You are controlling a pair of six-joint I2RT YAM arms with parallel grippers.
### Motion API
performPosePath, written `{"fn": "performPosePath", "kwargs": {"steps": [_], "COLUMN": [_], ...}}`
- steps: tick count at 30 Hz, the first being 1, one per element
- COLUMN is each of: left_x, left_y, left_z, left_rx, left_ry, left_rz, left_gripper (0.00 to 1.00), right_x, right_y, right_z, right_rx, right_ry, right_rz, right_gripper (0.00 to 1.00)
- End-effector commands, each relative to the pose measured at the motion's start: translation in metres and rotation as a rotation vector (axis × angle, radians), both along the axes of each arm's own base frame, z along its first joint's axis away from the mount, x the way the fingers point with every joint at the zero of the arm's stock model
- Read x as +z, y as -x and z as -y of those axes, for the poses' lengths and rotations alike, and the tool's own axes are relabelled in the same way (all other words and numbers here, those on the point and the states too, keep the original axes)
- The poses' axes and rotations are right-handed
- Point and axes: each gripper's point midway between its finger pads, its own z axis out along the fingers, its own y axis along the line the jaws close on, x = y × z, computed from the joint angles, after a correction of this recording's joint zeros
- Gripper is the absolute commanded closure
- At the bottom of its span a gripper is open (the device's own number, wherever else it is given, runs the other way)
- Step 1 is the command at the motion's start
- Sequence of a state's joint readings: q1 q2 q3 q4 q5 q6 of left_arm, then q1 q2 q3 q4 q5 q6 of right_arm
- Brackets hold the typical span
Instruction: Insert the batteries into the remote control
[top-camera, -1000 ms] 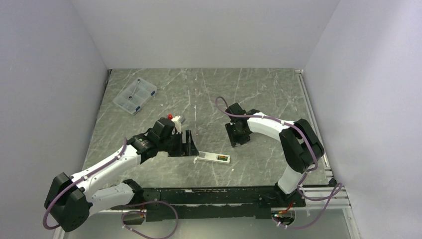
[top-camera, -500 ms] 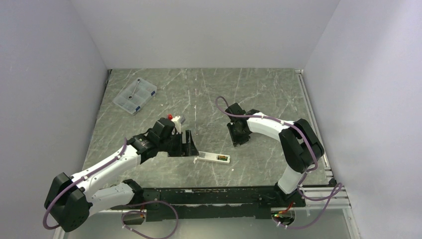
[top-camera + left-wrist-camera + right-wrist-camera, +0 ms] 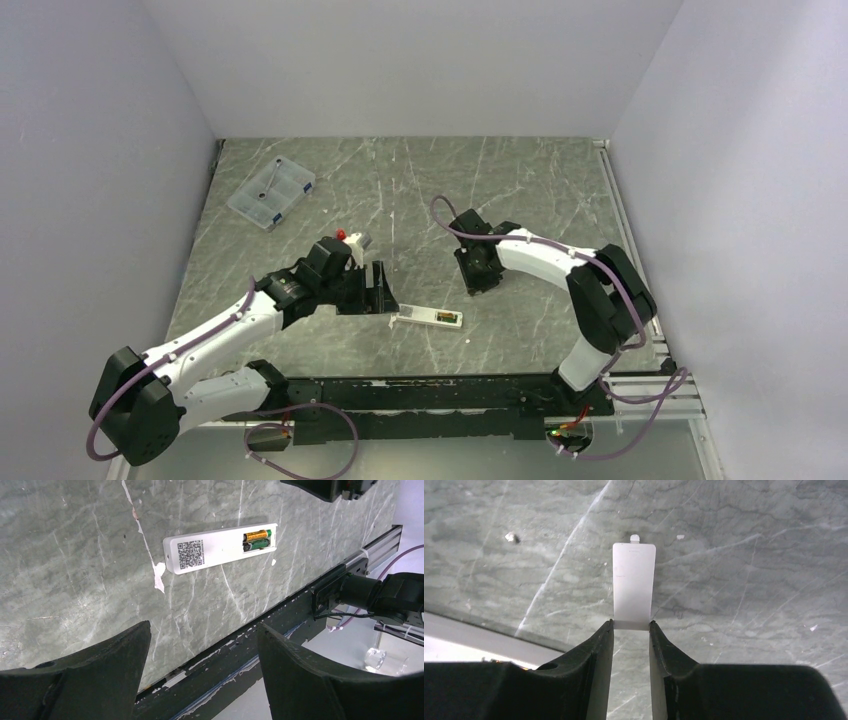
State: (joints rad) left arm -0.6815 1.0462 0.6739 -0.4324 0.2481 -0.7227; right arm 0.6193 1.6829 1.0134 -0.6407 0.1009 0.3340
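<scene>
Since both batteries (image 3: 257, 537) already sit in the remote (image 3: 220, 547), which lies face down, the right gripper (image 3: 631, 625) pinches the cover (image 3: 634, 582) by its end, well apart from the remote, likely to close it up. The left gripper (image 3: 202, 627) hangs wide open and empty, near the remote.

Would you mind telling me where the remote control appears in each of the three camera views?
Top external: the remote control lies low and centre in the picture.
Left wrist: upper centre, QR label up, with its open compartment at the right end.
Right wrist: partly in view at the lower left edge; a white cover shows too.
Shared landmark: the batteries in its end, seen from above as a copper-green spot.
</scene>
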Motion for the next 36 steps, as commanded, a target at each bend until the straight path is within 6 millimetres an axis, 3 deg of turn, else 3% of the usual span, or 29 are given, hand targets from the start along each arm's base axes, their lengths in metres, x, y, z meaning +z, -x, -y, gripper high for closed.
{"fn": "performPosePath", "kwargs": {"steps": [1,13,27,36], "left_x": [0.000,-0.003,-0.027,-0.041], "left_y": [-0.003,-0.001,0.026,0.015], "left_z": [-0.001,0.006,0.028,0.037], "left_rx": [0.014,-0.011,-0.009,0.065], "left_ry": [-0.003,0.010,0.128,0.165], "left_rz": [0.012,-0.010,-0.246,-0.274], "left_gripper": [0.17,0.17,0.20,0.18], "right_x": [0.024,0.052,0.067,0.072], "right_y": [0.006,0.037,0.071,0.084], "right_z": [-0.002,-0.017,-0.023,-0.023], "right_rx": [-0.001,0.125,0.225,0.199], "right_ry": [-0.026,-0.028,-0.080,-0.114], "right_rz": [0.048,0.100,0.122,0.089], "right_gripper": [0.86,0.87,0.87,0.87]}}
